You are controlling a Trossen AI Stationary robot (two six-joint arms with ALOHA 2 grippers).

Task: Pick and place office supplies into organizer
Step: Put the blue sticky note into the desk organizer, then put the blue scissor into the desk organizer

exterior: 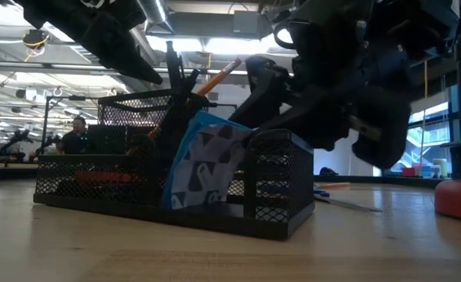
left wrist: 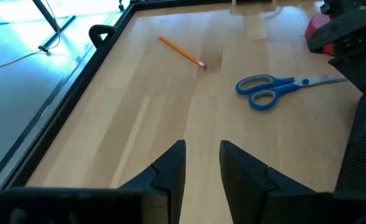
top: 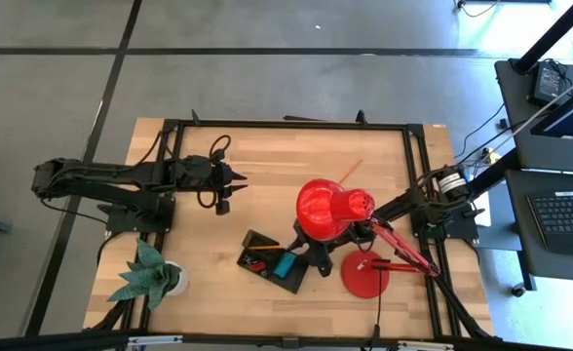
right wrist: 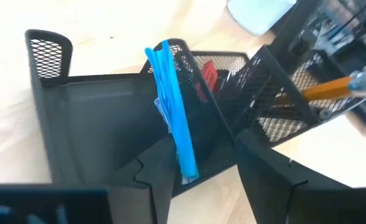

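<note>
Inside the organizer (right wrist: 96, 118) I see the sticky-note pad (right wrist: 173, 118) standing on edge, my right gripper (right wrist: 195, 168) fingers released around it.

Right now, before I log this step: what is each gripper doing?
Left gripper: slightly open, empty, above bare table.
Right gripper: open, holding nothing, over the organizer with the blue sticky-note pad between its fingers.

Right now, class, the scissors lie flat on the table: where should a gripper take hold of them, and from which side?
Grip the scissors from straight above, probably where the blue handles meet the closed blades. They lie flat on the bare wood, so nothing offers a side grip, and that neck is narrow enough for the fingers to straddle.
</note>
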